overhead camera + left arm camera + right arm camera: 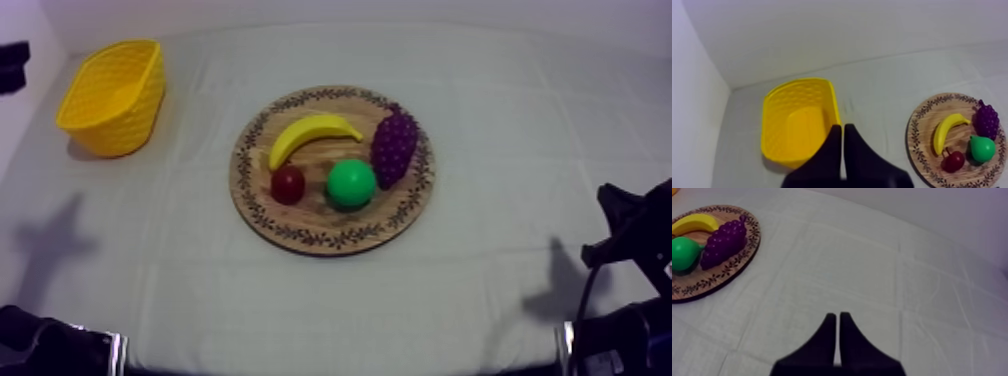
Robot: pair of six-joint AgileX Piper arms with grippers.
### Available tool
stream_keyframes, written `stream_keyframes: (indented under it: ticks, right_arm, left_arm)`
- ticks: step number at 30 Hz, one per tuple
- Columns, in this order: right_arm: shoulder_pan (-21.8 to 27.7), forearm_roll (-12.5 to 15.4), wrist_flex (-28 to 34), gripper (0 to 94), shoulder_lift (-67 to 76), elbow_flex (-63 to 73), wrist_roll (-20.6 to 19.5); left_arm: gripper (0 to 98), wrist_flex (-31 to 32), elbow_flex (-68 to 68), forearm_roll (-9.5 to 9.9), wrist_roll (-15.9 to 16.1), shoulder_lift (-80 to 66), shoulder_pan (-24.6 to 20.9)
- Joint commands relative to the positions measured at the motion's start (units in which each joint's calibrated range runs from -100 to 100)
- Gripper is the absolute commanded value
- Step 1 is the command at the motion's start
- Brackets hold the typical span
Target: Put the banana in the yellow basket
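Robot's left claw is pressed together into a narrow wedge, gripping nothing, right before the empty yellow basket. Farther out, to that claw's right, the banana lies flat on the round wooden board, close by a bunch of grapes, a pear and a small red fruit. The right claw, likewise closed and empty, hovers over bare counter. The banana looks light, rigid and slick; pinching across its curved middle, clear of the neighbours, seems safest.

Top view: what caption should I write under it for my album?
Banana, grapes, pear and small red fruit lie on the board, with the basket off to its left.
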State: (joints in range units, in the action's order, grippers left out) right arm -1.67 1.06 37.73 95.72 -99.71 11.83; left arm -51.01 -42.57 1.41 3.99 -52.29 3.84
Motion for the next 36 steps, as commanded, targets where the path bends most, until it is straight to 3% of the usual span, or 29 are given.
stream_keyframes:
  ticks: [1,18,36]
  right_arm:
    - [-0.01,-0.01,0.01,0.6,0.03,0.05,0.02]
    - [-0.01,-0.01,0.01,0.6,0.03,0.05,0.02]
    - [-0.01,-0.01,0.01,0.6,0.03,0.05,0.02]
  left_arm:
    - [0.0,-0.98,8.48,-0.03,0.46,8.67,0.93]
    - [0.0,-8.89,31.15,-0.27,4.21,35.38,10.40]
    - [0.0,-12.40,38.92,-1.45,5.40,53.37,19.49]
